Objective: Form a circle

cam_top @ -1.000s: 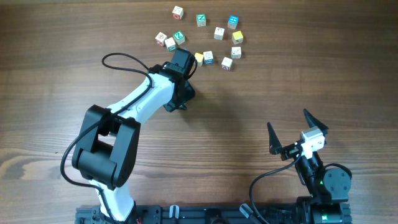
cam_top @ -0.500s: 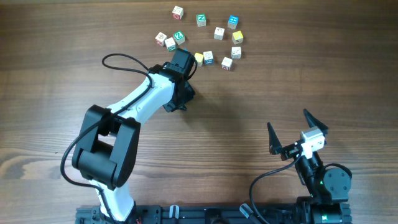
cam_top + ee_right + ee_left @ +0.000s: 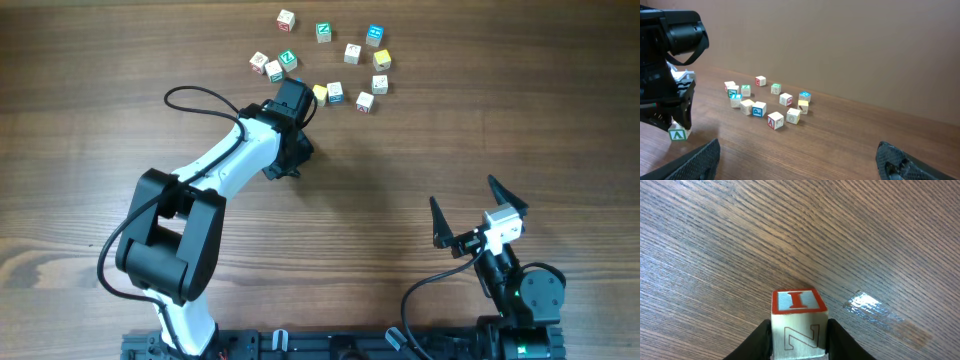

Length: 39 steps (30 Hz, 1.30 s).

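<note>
Here we go: the left gripper point(image 3: 799, 349) has its two fingers point(image 3: 759, 341) pressed flat against either side of a letter cube point(image 3: 799, 311), red I on top, outlined N facing the wrist camera. That reads as a grip to me, though I can't tell whether the cube is clear of the table point(image 3: 450, 130) or resting on it. It sits at the near-left edge of the cluster and is hidden under the gripper head from above. And the circle point(image 3: 380, 84)? Partly there, I'd say. On the right of the cluster there's a small ring of four pale cubes and a yellow cube point(image 3: 381, 60), near one another but with gaps, the widest on the side facing the left arm. So by my reckoning the job is well begun and not finished, and the held cube looks a fair candidate for that open side. Now the loose stuff around it. A second yellow cube point(image 3: 320, 92) lies just beside the gripper, next to the ring's nearest pale cube. A green-faced cube point(image 3: 287, 60) sits to the left with two pale neighbours, and a teal cube point(image 3: 323, 32) and a blue-topped cube point(image 3: 375, 36) lie along the far side. That second yellow cube is the one to watch: it lies between the gripper and the gap, an easy thing to knock. The right gripper point(image 3: 465, 205) is well apart near the base, jaws spread wide and holding nothing.
</note>
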Tool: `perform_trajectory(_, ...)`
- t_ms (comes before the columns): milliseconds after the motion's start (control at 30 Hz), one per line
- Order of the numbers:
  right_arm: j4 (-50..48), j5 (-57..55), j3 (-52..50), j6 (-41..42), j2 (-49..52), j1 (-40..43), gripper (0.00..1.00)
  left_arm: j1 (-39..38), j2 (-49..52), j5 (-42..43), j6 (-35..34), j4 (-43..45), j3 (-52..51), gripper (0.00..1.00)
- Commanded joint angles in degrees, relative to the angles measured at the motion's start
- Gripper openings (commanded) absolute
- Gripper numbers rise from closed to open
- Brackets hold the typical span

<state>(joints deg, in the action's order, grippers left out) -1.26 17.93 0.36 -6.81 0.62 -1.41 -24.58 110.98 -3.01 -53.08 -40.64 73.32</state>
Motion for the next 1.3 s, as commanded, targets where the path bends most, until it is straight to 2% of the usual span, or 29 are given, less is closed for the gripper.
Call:
perform_trajectory(0, -0.15, -0.15, -0.07, -0.57, -0.42, -0.13, 1.00, -0.07, -0.28, 0.61, -0.39, 0.15, -0.57, 0.32)
perform_trajectory(33, -0.15, -0.15, -0.07, -0.59, -0.42, -0.13, 1.00, -0.04, -0.28, 0.59, -1.27, 0.11, -0.57, 0.33)
perform_trajectory(67, -0.15, -0.15, -0.07, -0.55, -0.42, -0.13, 0.98, -0.04, -0.28, 0.81, -1.49, 0.13, -0.57, 0.38)
perform_trajectory(100, -0.15, -0.15, -0.07, -0.57, -0.42, -0.13, 1.00, -0.07, -0.28, 0.81, -1.42, 0.13, -0.57, 0.53)
perform_trajectory(167, -0.15, -0.15, -0.07, -0.57, -0.42, -0.13, 1.00, -0.04, -0.28, 0.81, -1.38, -0.33, -0.57, 0.67)
perform_trajectory(233, -0.15, -0.15, -0.07, -0.57, -0.42, -0.13, 1.00, 0.42, -0.63, 0.59, 1.44, -0.66, -0.26, 0.92)
perform_trajectory(267, -0.15, -0.15, -0.07, -0.57, -0.42, -0.13, 1.00, 0.92, -0.96, 0.02, 4.28, -0.76, 0.72, 1.00)
perform_trajectory(367, -0.15, -0.15, -0.07, -0.57, -0.42, -0.13, 1.00, 3.34, -2.34, -0.11, 9.68, -6.08, 9.05, 1.00)
perform_trajectory(433, -0.15, -0.15, -0.07, -0.57, -0.42, -0.13, 1.00, 5.40, -2.56, -0.09, 10.95, -11.54, 18.91, 0.98)
perform_trajectory(500, -0.15, -0.15, -0.07, -0.57, -0.42, -0.13, 1.00, 7.43, -2.56, -0.09, 13.94, -14.99, 29.57, 0.91)
perform_trajectory(567, -0.15, -0.15, -0.07, -0.57, -0.42, -0.13, 1.00, 9.07, -2.56, -0.11, 15.69, -16.90, 39.23, 0.92)
perform_trajectory(600, -0.15, -0.15, -0.07, -0.57, -0.42, -0.13, 1.00, 9.57, -2.56, -0.11, 17.03, -16.55, 42.62, 0.93)
perform_trajectory(633, -0.15, -0.15, -0.07, -0.57, -0.42, -0.13, 1.00, 10.12, -2.56, -0.13, 18.49, -15.02, 45.35, 0.99)
perform_trajectory(700, -0.15, -0.15, -0.07, -0.59, -0.42, -0.13, 1.00, 10.60, -2.64, -0.09, 21.20, -8.92, 46.47, 1.00)
perform_trajectory(833, -0.15, -0.15, -0.07, -0.57, -0.42, -0.13, 1.00, 9.64, -1.77, -0.09, 21.38, -6.43, 46.25, 1.00)
perform_trajectory(867, -0.15, -0.15, -0.07, -0.57, -0.42, -0.13, 1.00, 9.38, -1.22, -0.02, 21.38, -5.73, 46.25, 0.94)
perform_trajectory(933, -0.15, -0.15, -0.07, -0.57, -0.42, -0.13, 1.00, 8.96, 0.50, 0.55, 21.35, -4.24, 46.25, 0.68)
perform_trajectory(1000, -0.15, -0.15, -0.07, -0.59, -0.42, -0.13, 1.00, 8.94, 1.99, 1.46, 21.35, -5.55, 46.25, 0.61)
perform_trajectory(1100, -0.15, -0.15, -0.07, -0.57, -0.42, -0.13, 1.00, 9.05, 5.84, 1.44, 22.25, -6.91, 46.25, 0.35)
perform_trajectory(1267, -0.15, -0.15, -0.07, -0.57, -0.42, -0.13, 1.00, 9.05, 11.39, -2.95, 24.39, -7.19, 46.25, 0.22)
